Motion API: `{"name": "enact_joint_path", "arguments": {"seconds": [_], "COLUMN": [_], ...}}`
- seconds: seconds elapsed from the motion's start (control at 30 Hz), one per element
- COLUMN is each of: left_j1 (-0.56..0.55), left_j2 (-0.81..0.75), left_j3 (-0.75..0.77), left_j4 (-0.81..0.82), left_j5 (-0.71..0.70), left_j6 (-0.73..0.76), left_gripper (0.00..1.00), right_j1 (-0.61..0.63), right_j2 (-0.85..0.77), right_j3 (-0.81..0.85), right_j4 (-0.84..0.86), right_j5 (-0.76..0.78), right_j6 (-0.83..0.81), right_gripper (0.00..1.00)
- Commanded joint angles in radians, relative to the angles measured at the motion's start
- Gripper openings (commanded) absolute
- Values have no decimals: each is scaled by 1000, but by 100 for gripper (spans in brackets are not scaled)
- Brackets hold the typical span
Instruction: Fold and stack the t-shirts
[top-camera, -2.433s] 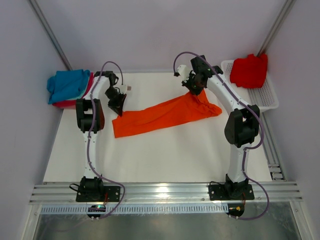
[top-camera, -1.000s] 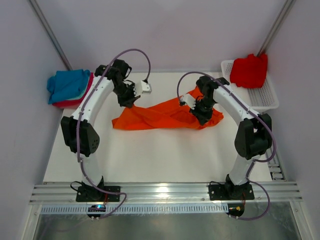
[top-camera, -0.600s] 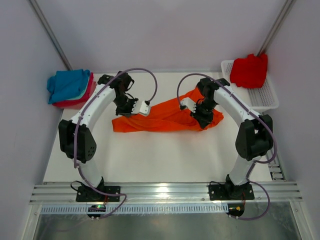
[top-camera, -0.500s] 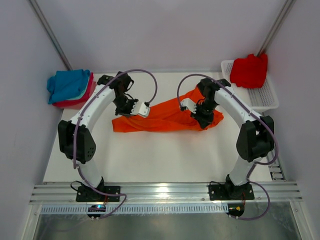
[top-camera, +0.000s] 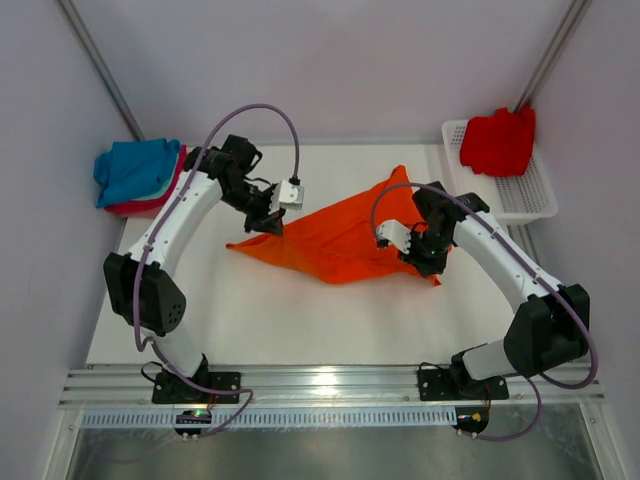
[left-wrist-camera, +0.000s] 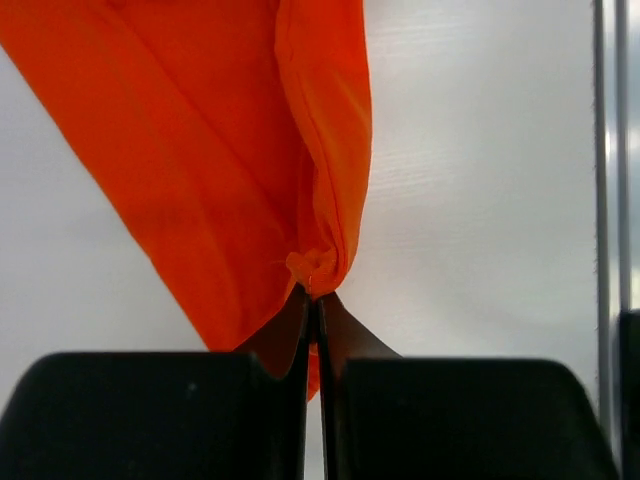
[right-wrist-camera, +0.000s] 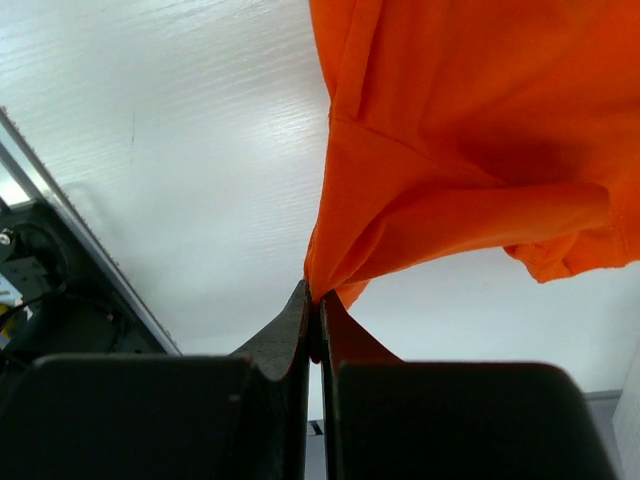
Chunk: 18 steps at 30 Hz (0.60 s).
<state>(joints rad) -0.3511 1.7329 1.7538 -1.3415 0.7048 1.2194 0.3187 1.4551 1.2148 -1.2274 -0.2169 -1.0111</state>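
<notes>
Orange t-shirt (top-camera: 335, 240) hangs stretched between two robot arms over the middle of a white table (top-camera: 300, 320). The left gripper (top-camera: 272, 222) is clamped tight on a bunched corner at the shirt's left end. The right gripper (top-camera: 425, 262) pinches an edge at its right end, with loose cloth sagging beside it.

The cloth looks light, soft and limp. It drapes and creases freely, so it probably needs holding at corners or hems and keeping taut.

Half a second earlier the shirt lay as a narrow bunched band. Now the arms are further apart, the right gripper nearer and further right, and the shirt opens into a wide triangle.

A folded blue t-shirt (top-camera: 135, 170) sits far left, and a red t-shirt (top-camera: 497, 140) sits in a basket (top-camera: 530, 200) far right.
</notes>
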Motion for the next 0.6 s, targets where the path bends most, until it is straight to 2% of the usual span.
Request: {"name": "enact_joint_path", "arguments": {"seconds": [0.0,0.17,0.3,0.4,0.57], "left_j1": [0,-35,-54,-54,-71], "left_j2": [-64,-105,-142,-147,-111], "left_j3": [-54,-125,-157,-146,-123], "left_j4": [-305,-318,-320,-321,-320], "left_j5": [191,78,-19,22,133], "left_j6": [-147,-60,69,166,204], "left_gripper": [0,0,0,0,0], "right_j1": [10,39,40,42,42], "right_j2": [-90,-134,-163,-186,-228], "right_j3": [-38,-112,-155,-187,-227], "right_j4": [149,154,89,51,54], "right_j5": [34,25,-21,-29,-7], "right_j6": [101,111,2,-124,-263], "right_gripper": [3,3,3,3,3]}}
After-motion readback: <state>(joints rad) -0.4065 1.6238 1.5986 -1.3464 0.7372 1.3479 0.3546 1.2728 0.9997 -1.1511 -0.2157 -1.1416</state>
